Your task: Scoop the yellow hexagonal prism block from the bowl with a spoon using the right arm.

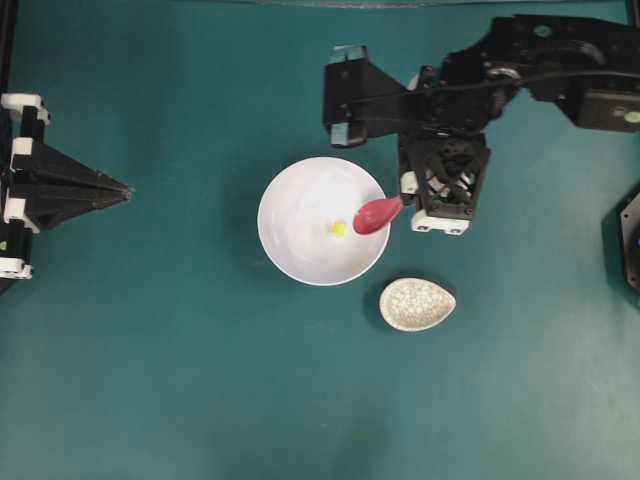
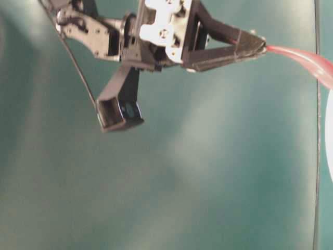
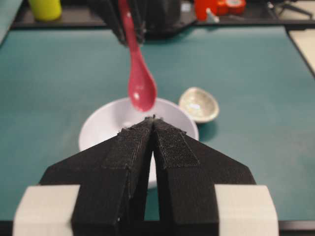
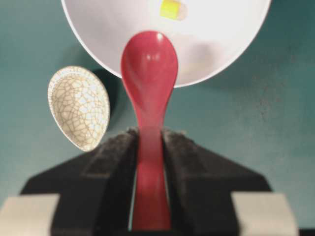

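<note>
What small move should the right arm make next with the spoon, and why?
Probably lower the spoon into the bowl and ease its head toward the yellow block. The right gripper grips the handle, the head hangs over the bowl's rim, and the block lies just ahead of the tip, not yet scooped.

overhead looks straight down; table-level close, side-on; both wrist views (facing oppositely) share the bowl point(image 3: 93, 130).

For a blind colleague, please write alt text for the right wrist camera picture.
The right gripper holds a red spoon by its handle, its head over the rim of a white bowl. A small yellow block lies in the bowl; a crackled cream dish sits left.
</note>
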`<state>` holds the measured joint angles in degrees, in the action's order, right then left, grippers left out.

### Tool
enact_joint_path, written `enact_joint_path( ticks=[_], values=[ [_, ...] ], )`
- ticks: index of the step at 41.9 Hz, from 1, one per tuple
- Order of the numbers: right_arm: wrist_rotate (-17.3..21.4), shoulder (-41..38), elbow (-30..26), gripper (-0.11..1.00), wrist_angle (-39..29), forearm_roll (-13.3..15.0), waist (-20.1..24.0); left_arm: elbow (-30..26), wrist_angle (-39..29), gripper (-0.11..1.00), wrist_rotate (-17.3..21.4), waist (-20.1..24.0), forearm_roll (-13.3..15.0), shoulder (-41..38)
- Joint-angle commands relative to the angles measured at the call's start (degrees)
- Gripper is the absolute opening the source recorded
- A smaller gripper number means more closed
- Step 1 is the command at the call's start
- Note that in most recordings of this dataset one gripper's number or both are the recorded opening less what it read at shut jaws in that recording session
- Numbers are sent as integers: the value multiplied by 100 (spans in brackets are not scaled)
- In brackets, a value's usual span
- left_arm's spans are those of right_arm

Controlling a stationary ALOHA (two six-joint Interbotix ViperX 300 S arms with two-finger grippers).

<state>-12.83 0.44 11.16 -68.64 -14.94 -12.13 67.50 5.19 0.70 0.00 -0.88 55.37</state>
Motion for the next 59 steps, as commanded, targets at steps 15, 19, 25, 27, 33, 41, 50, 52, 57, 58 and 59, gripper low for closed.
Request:
enact_joint_path(
  ticks=[15, 19, 25, 27, 33, 41, 50, 52, 57, 58, 59],
  values=[
    [70, -448, -457, 23, -316, 9, -9, -88, 53, 0, 0, 0, -18, -53],
    [53, -527, -466, 23, -264, 9, -9, -88, 53, 0, -9, 0, -18, -44],
    [-9, -633, -457, 23, -35, 9, -9, -88, 53, 0, 0, 9, -18, -44],
    [-18, -668, -448, 23, 62, 9, -9, -88, 53, 0, 0, 9, -18, -53],
    [-35, -773, -422, 23, 123, 9, -9, -88, 53, 0, 0, 9, -18, -44],
    [-53, -809, -378, 23, 123, 9, 0, -88, 53, 0, 0, 0, -18, -44],
    [-18, -809, -352, 23, 0, 9, 0, -88, 44, 0, 0, 0, -18, -53],
    [9, -809, -352, 23, -88, 9, 0, -88, 44, 0, 0, 0, -18, -44],
    [44, -800, -360, 23, -255, 9, 0, -88, 35, 0, 0, 0, -18, -44],
    [44, -809, -360, 23, -290, 9, 9, -88, 35, 0, 0, 0, -18, -44],
    [53, -809, -369, 23, -299, 9, 0, -88, 35, 0, 0, 0, -18, -53]
  ],
)
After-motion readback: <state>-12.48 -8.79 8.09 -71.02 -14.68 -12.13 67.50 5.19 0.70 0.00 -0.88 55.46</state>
